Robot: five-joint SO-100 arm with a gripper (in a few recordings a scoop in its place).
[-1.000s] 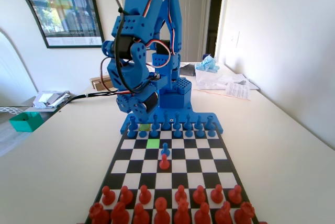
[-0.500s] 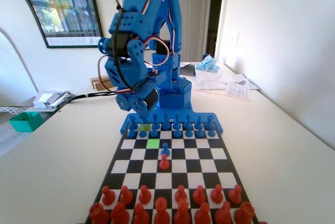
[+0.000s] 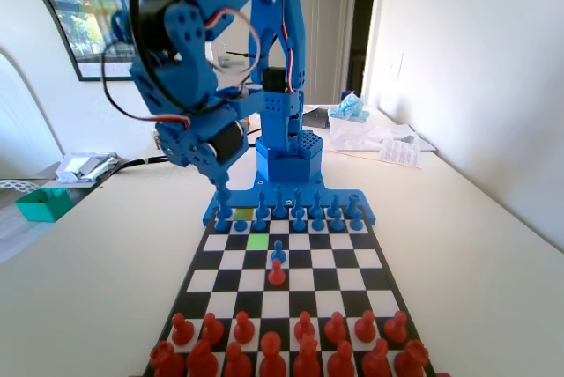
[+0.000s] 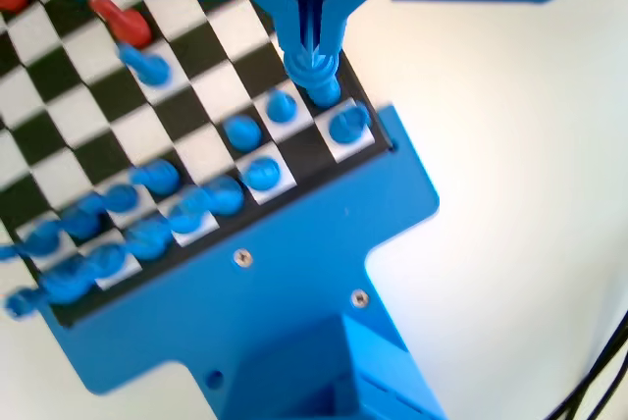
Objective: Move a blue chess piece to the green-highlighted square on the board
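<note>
blue chess piece (image 4: 314, 65): upright, pinched between the gripper (image 4: 312, 42) jaws above the board (image 3: 344, 258) corner
green-highlighted square (image 3: 257, 241): fixed view, right of and nearer than the gripper

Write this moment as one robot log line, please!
gripper at edge pawn | grip closed | green square empty | pawn lifted

Framed poster (image 3: 88, 16) on the wall, green box (image 3: 42, 204) at table's left, papers (image 3: 398, 150) far right.

cream table (image 3: 476, 245), board (image 3: 231, 259), green box (image 3: 42, 203), papers (image 3: 398, 151)
</note>
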